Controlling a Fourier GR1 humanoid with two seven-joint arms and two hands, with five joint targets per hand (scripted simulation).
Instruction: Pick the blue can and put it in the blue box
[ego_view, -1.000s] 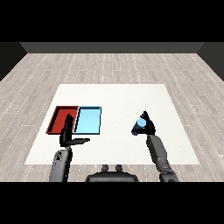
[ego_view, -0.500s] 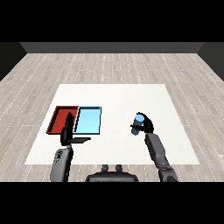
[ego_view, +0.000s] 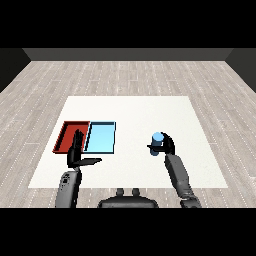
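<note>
The right hand (ego_view: 167, 146) was up above the worktop (ego_view: 150, 112), with its fingers curled round the blue can (ego_view: 157, 143). The can stood nearly upright in that hand, well apart from the trays, out to their right. The grey right forearm (ego_view: 177, 172) reached up from the lower right corner.

The left hand (ego_view: 77, 155) was held near the front edge of the trays. Its fingers were straight and pointed up, its thumb stuck out to the side, and it held nothing.

The worktop was white, flat and square. The floor (ego_view: 125, 75) around it was made of pale grey wood planks.

The red tray (ego_view: 67, 135) and the light blue tray (ego_view: 101, 137) lay side by side, touching. Both were flat, shallow rectangles with low rims. The can was a small round tube.
</note>
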